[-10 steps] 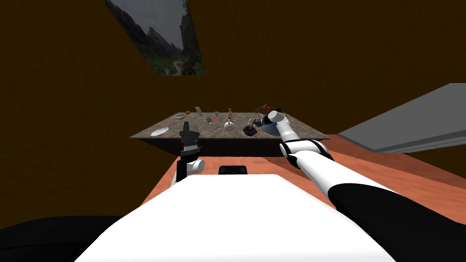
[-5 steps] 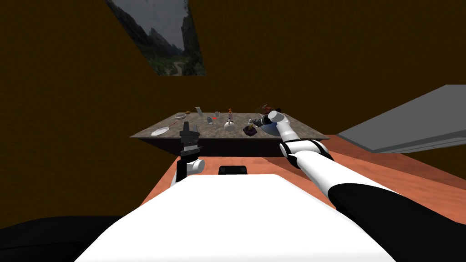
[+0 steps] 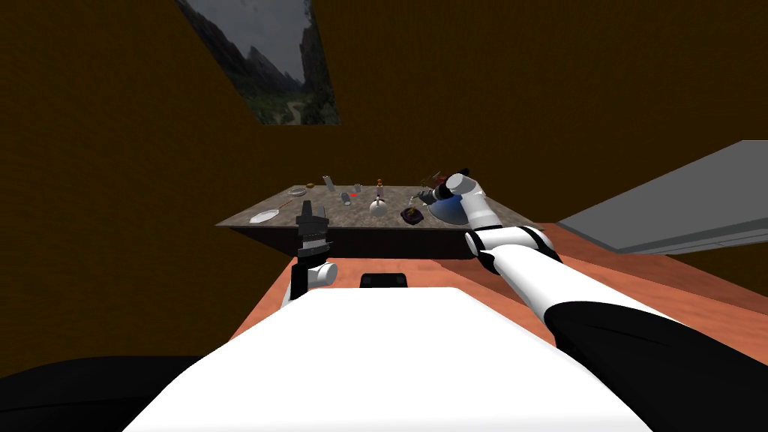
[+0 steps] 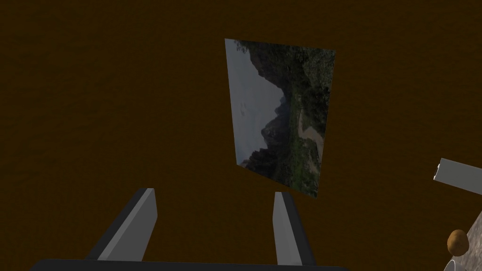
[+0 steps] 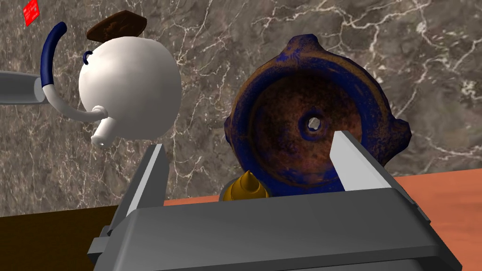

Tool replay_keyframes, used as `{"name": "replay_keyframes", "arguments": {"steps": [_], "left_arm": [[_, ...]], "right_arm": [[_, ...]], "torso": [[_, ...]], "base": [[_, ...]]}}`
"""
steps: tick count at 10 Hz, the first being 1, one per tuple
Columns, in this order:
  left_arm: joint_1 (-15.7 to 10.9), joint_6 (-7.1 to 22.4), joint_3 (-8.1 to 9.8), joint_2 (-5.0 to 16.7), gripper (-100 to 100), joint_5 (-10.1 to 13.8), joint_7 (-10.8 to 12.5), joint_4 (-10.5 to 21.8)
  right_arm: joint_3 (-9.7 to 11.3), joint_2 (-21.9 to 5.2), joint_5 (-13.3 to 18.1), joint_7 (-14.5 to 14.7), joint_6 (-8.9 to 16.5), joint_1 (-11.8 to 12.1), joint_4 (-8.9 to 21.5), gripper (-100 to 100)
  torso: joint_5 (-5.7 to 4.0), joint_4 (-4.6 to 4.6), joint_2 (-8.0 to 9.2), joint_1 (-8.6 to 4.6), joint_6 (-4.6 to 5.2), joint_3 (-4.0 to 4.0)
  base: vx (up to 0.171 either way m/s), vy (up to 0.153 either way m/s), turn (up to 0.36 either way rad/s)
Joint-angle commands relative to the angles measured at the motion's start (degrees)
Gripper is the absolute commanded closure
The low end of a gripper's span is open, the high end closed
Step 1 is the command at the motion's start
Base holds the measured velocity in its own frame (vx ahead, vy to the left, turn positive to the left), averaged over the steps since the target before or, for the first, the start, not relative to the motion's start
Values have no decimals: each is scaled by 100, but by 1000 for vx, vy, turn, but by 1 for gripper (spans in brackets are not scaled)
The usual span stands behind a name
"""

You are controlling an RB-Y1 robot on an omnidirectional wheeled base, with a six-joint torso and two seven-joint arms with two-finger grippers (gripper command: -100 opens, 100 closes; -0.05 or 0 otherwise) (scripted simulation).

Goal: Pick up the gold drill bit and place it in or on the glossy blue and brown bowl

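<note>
Right gripper [image 5: 248,142] wide open, drill bit [image 5: 247,187] loose between fingers, beside bowl [image 5: 282,117] at worktop's [image 5: 282,28] front edge. Centre on bit, close squarely, then lift over rim.

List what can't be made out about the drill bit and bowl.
Gold drill bit: right wrist view, all but its tip hidden behind the body of the right gripper.
Bowl: near rim hidden by that body.
Small things on the table, head view: too tiny to name.
</note>
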Motion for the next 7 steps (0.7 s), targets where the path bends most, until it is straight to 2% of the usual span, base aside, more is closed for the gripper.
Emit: {"name": "replay_keyframes", "arguments": {"steps": [1, 2, 7], "left_arm": [[0, 0, 0, 0, 0, 0, 0, 0], [0, 0, 0, 0, 0, 0, 0, 0], [0, 0, 0, 0, 0, 0, 0, 0]], "right_arm": [[0, 0, 0, 0, 0, 0, 0, -100], [2, -9, -5, -26, 25, -9, -9, 0], [2, -8, -4, -23, 23, -8, -8, 0]], "torso": [[0, 0, 0, 0, 0, 0], [-1, -1, 0, 1, 0, -1], [0, -1, -1, 4, 0, -1]], "base": [[1, -7, 4], [0, 0, 0], [0, 0, 0]]}}
